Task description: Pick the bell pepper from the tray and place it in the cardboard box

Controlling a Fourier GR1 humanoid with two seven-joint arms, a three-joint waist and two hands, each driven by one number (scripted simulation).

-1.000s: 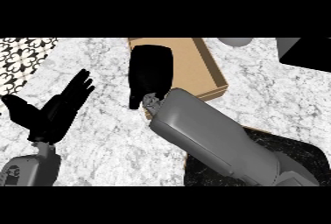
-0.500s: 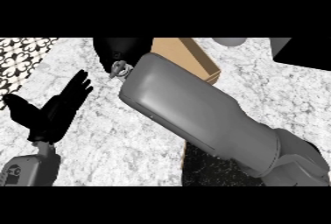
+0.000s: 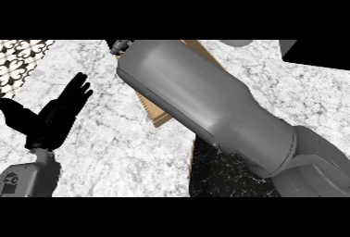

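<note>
Right forearm (image 3: pixel 219 106) now covering most of cardboard box (image 3: pixel 159 115); right hand gone beyond top edge, state unknown; left hand (image 3: pixel 51 115) resting open left of box; bell pepper unseen.

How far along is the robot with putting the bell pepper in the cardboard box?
Done: nothing can be confirmed; the bell pepper shows nowhere. In hand: the right forearm stretches across the cardboard box, its robot hand beyond the top edge, so whether it carries the pepper cannot be told. The left robot hand rests open at the left, holding nothing. Left: seeing the pepper inside the box.
</note>
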